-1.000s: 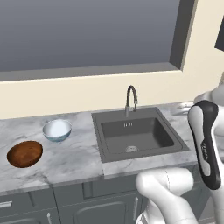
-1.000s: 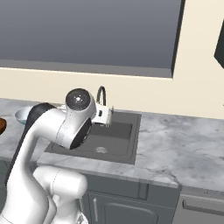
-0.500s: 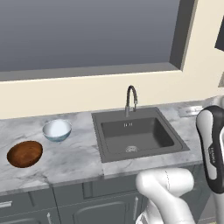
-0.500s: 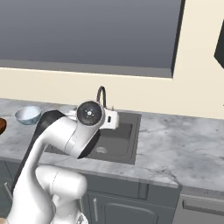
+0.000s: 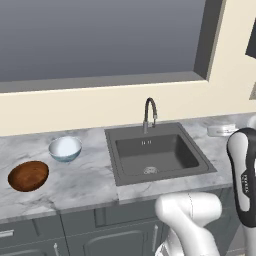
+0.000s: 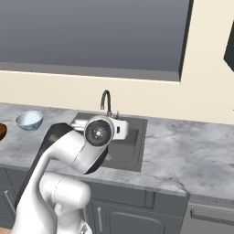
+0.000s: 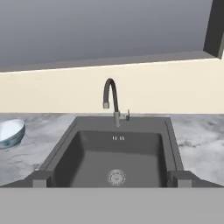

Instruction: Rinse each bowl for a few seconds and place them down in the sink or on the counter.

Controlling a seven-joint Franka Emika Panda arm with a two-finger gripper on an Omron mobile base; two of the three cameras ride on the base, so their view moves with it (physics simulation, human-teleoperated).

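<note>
The pale blue-white bowl (image 5: 65,148) stands upright on the counter (image 5: 85,182) left of the sink (image 5: 196,165). The reddish-brown bowl (image 5: 28,175) sits further left and nearer the front edge. In the hand view my gripper (image 7: 110,180) is open with nothing between its fingertips (image 7: 39,179). It hangs above the sink's (image 7: 83,153) front edge, facing the drain and the dark gooseneck faucet (image 7: 111,99), with the pale bowl (image 7: 9,131) at the left. In the right base view my gripper (image 6: 121,130) shows in front of the basin (image 6: 135,141), well right of the pale bowl (image 6: 29,119).
No water runs from the faucet (image 5: 150,113). A broad stretch of marbled counter (image 6: 192,151) lies right of the sink. A wall and a large window rise behind it. My own forearm (image 5: 244,180) stands tall at the right in the left base view.
My arm has swung to the right and my hand has edged right and a little lower in front of the sink. Both bowls have stayed where they were.
</note>
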